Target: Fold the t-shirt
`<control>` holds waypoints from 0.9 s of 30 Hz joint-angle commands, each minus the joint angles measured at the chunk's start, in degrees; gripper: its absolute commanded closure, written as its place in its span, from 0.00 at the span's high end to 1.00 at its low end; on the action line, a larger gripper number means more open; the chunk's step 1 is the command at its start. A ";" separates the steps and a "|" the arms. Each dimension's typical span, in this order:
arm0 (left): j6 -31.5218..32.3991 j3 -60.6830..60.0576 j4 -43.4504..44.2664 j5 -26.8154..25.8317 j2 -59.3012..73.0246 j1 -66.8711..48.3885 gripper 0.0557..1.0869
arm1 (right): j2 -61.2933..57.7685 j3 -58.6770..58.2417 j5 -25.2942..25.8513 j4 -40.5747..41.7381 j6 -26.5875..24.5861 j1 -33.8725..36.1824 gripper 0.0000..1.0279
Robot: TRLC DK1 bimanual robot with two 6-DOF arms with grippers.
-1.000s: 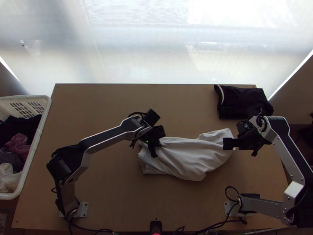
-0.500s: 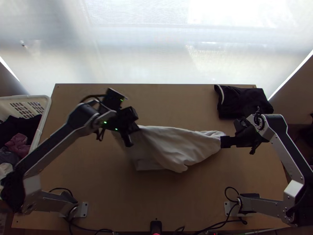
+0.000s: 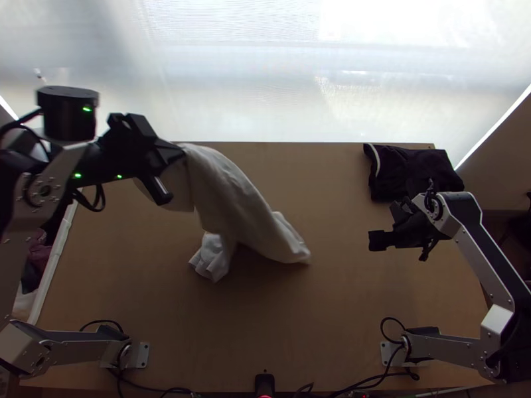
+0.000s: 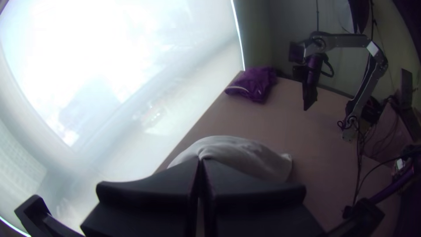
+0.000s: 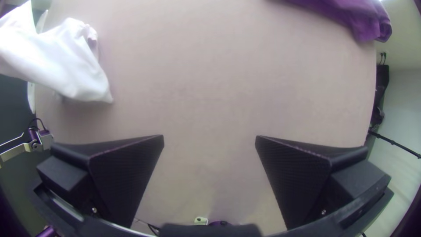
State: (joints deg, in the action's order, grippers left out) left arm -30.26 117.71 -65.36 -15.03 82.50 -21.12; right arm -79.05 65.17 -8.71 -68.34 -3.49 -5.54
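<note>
In the top view my left gripper (image 3: 174, 174) is raised at the table's far left, shut on an upper part of the white t-shirt (image 3: 232, 199). The shirt hangs bunched from it, its lower end trailing toward the middle of the table. In the left wrist view the fingers of my left gripper (image 4: 201, 162) meet on the cloth (image 4: 245, 153). My right gripper (image 3: 372, 240) is over the right part of the table, apart from the shirt. The right wrist view shows my right gripper (image 5: 209, 139) open with nothing between its fingers, and the shirt (image 5: 57, 61) off to one side.
A dark garment with a white trim (image 3: 411, 172) lies folded at the table's far right corner. At the left edge stands a white basket (image 3: 50, 265) with clothes in it, partly hidden by the left arm. A black stand (image 3: 264, 383) is at the near edge.
My left gripper has moved left, away from the near edge, and up, dragging and lifting the t-shirt off the right side. The right gripper has shifted slightly left, and the shirt has pulled away from it.
</note>
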 commanded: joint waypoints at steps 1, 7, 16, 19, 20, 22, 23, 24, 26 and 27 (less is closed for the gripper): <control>0.29 11.75 -0.82 5.18 0.82 0.03 0.04 | 0.30 -0.57 -0.78 0.57 -0.03 -0.79 0.94; 1.17 8.76 3.93 8.08 3.46 -10.25 0.04 | 0.38 -0.65 -1.13 0.57 -0.03 -1.14 0.94; -2.70 10.35 11.75 14.32 11.90 -31.26 0.04 | 1.70 -2.15 -1.13 0.57 -0.38 1.41 0.94; -2.70 13.25 15.09 17.14 13.57 -35.04 0.04 | 2.76 -3.47 -1.13 0.57 -0.64 2.73 0.94; -2.70 13.33 16.76 18.10 13.65 -35.92 0.04 | 3.11 -3.82 -1.13 0.57 -0.82 3.17 0.94; -3.49 13.51 18.78 19.33 13.92 -37.76 0.04 | 3.64 -4.35 -1.13 0.57 -1.08 3.70 0.94; -4.19 13.51 19.57 20.39 13.92 -38.73 0.04 | 3.81 -4.61 -1.13 0.57 -1.17 3.87 0.94; -5.25 13.51 20.28 20.83 13.92 -39.43 0.04 | 3.99 -4.79 -1.13 0.57 -1.17 3.96 0.94; -6.48 13.42 22.03 22.85 13.92 -40.31 0.04 | 4.07 -5.05 -1.13 0.57 -1.17 3.96 0.94; -6.48 13.42 22.38 23.73 13.57 -40.31 0.04 | 4.07 -5.14 -1.13 0.57 -1.00 3.96 0.94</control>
State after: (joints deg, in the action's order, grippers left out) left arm -34.28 130.19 -48.23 3.57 95.18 -56.10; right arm -75.92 61.34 -9.87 -67.77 -4.38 -2.59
